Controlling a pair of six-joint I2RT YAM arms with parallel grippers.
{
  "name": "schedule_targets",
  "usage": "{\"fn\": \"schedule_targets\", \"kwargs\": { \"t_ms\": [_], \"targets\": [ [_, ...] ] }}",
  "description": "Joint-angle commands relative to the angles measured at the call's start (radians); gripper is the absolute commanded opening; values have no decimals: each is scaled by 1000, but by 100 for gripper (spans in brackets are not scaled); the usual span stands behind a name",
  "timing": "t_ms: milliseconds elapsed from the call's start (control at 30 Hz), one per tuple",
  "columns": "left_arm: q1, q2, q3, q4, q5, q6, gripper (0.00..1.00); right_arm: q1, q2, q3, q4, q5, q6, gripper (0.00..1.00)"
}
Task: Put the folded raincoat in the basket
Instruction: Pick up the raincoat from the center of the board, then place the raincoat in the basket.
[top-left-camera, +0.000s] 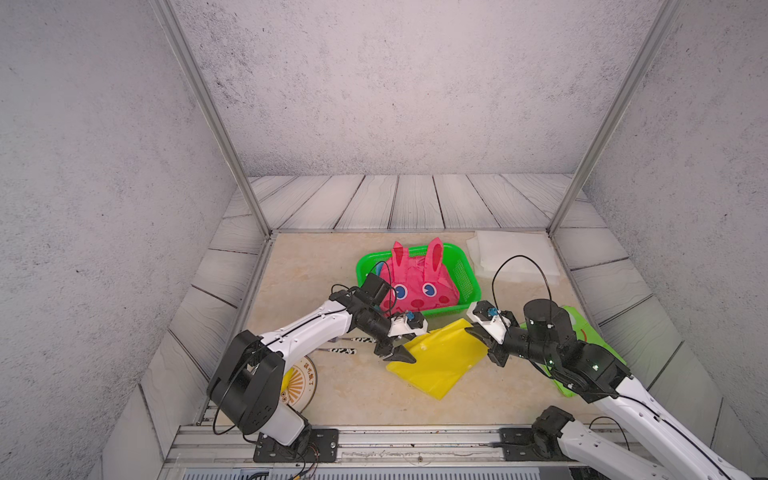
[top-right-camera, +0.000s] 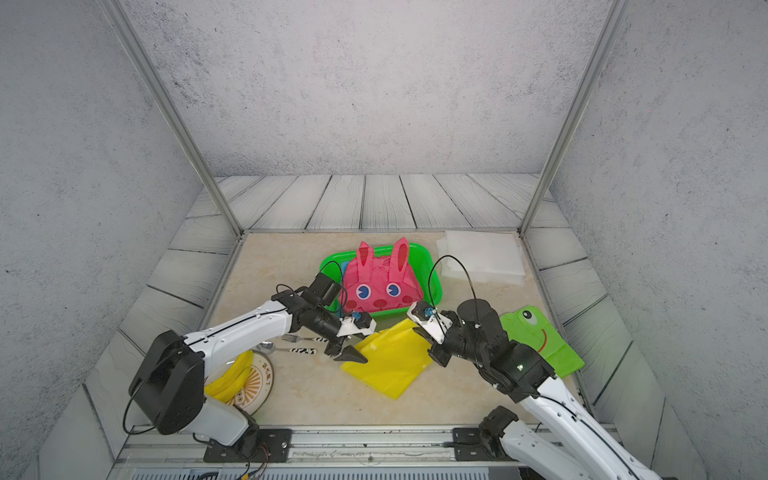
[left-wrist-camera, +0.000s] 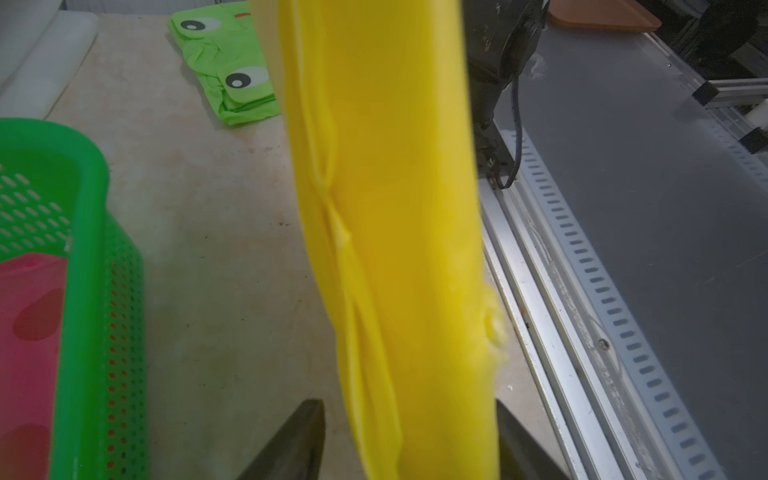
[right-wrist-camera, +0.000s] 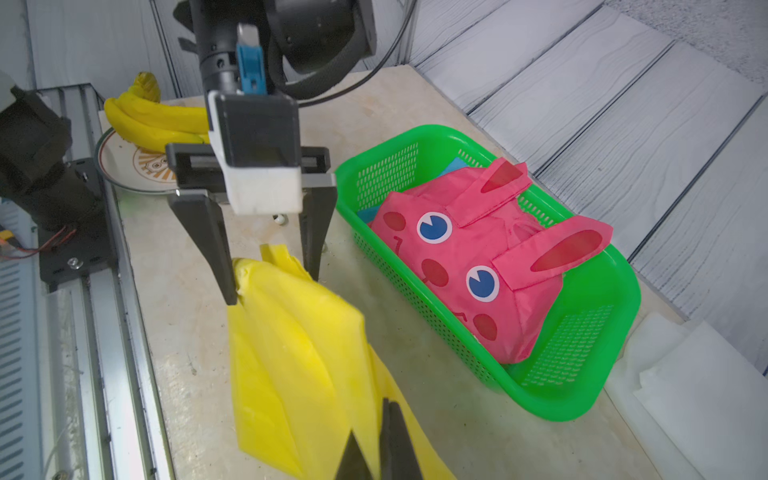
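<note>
**Setting.** A beige, marble-patterned tabletop (top-left-camera: 332, 395) is enclosed by grey speckled walls (top-left-camera: 395, 104) and pale wood-grain panels (top-left-camera: 415, 203).

**Objects.** The basket (top-left-camera: 465, 274) sits just below the centre of the frame. It is rigid bright green plastic with perforated sides and a smooth rolled rim. A pink rabbit-faced raincoat (top-left-camera: 419, 282) already lies in it and fills most of the floor. The yellow raincoat (top-left-camera: 440, 361), the piece being handled, is a flat folded rectangle of thin, slick, glossy film. It hangs above the table in front of the basket and just clear of its near wall. A frog-faced green raincoat (top-right-camera: 536, 332) lies at centre right, partly under the right arm.

**Grippers.**
- The left gripper (top-left-camera: 395, 353) is about half closed around the thick folded left corner, with a finger on each side of the bundle.
- The right gripper (top-left-camera: 473, 332) is fully closed, pinching the thin upper-right edge. That edge is held well above the table.

**Step in hand.** The right arm holds the raincoat off the table and the left gripper is still closing on it.

**Next move, as judged.** The two arms should rise together so the film stays taut. They then carry it up-frame over the rim and release it on top of the pink coat. The slippery film may unfold or slide out of the thin pinch.
</note>
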Motion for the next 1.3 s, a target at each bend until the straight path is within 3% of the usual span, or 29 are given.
{"fn": "schedule_targets", "kwargs": {
  "t_ms": [0, 100, 200, 367, 567, 767, 1133, 1267],
  "targets": [
    [22, -1, -17, 16, -52, -22, 47, 2, 11, 35, 47, 22, 92, 0],
    [48, -23, 5, -34, -69, -3, 27, 0, 23, 50, 44, 44, 119, 0],
    [89, -70, 21, -91, -87, 40, 18, -20, 52, 75, 20, 72, 155, 0],
    [202, -115, 76, -202, -93, 128, 0, -119, 129, 122, 0, -66, 199, 0],
    [277, -100, 255, -353, -137, 165, 0, -157, 203, 134, 108, -102, 226, 0],
    [306, -44, 382, -330, -234, 162, 0, -184, 319, 169, 166, -75, 197, 0],
    [330, 307, 696, -345, -297, 130, 0, -298, 611, 273, 229, -82, 108, 0],
    [330, 377, 713, -247, -329, 95, 0, -298, 691, 302, 294, -53, 90, 0]
  ]
}}
